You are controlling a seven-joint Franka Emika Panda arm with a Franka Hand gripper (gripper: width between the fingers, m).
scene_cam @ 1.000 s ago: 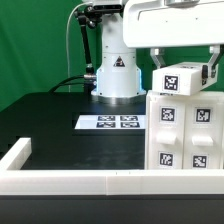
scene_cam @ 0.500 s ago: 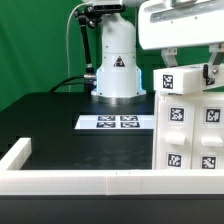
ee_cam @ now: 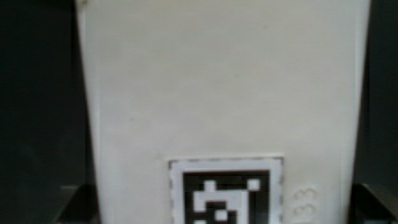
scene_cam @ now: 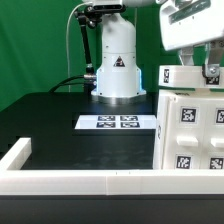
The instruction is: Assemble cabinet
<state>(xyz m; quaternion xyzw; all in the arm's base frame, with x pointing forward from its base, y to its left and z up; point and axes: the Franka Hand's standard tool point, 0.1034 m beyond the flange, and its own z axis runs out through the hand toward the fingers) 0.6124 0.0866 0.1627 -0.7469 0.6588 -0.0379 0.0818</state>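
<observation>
The cabinet (scene_cam: 192, 130) is a large white box with several square black-and-white tags, standing at the exterior view's right and partly cut off by the frame edge. My gripper (scene_cam: 190, 74) comes down from above and is shut on the cabinet's narrow tagged top part (scene_cam: 183, 77). In the wrist view that white part (ee_cam: 214, 90) fills the picture, with one tag (ee_cam: 226, 192) low on it. My gripper (ee_cam: 217, 212) holds it, with dark fingers just showing at its two sides.
The marker board (scene_cam: 118, 122) lies flat on the black table in front of the robot base (scene_cam: 117, 70). A long low white border wall (scene_cam: 80, 181) runs along the near edge, with a corner at the exterior view's left (scene_cam: 15, 152).
My gripper and the cabinet have moved together toward the exterior view's right; more of the cabinet is now cut off by the frame edge.
</observation>
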